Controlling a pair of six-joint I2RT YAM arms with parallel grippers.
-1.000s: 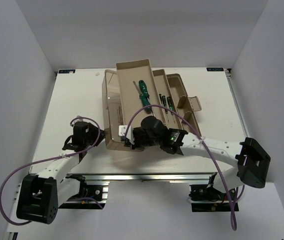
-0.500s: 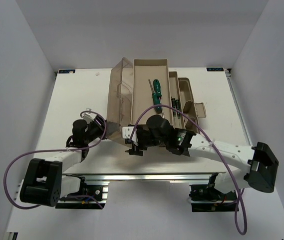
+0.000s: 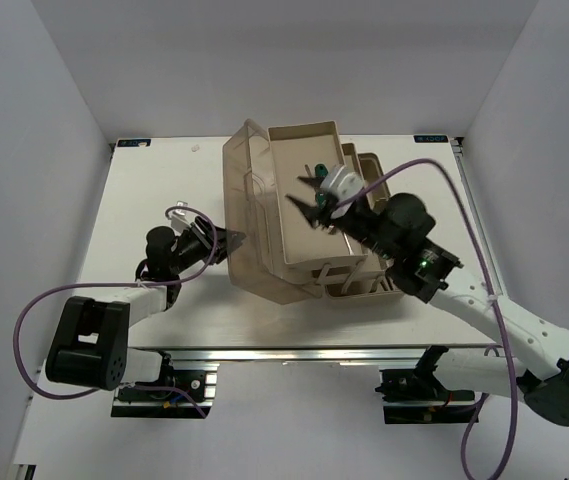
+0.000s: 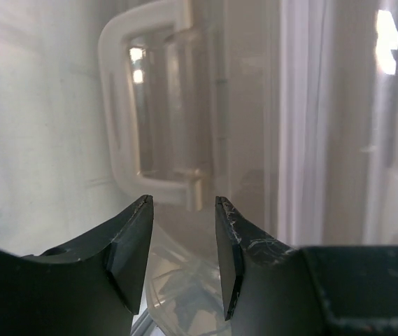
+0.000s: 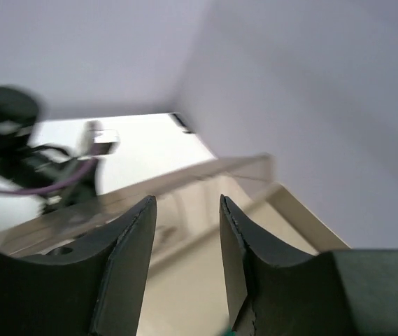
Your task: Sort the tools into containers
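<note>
Left claw [image 4: 182, 201], dark fingers narrowly parted and empty, faces the looped handle [image 4: 123, 112] of the smoky translucent lid [image 3: 252, 215]; right claw [image 5: 187, 199], half-spread and empty, hovers over the beige plastic toolbox tray [image 3: 286, 160] holding a green-handled screwdriver [image 3: 318, 167], on the white desk [image 3: 144, 190]

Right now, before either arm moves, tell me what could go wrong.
1. The left gripper, open and empty, points at the handle of the raised lid. Only its fingers prop up the lid, so a push could swing it.
2. The right gripper hangs open over the main tray near the green screwdriver. Its wrist view is blurred, so a descent may hit the tray wall.
3. The right arm's purple cable loops above the side trays and might snag.
</note>
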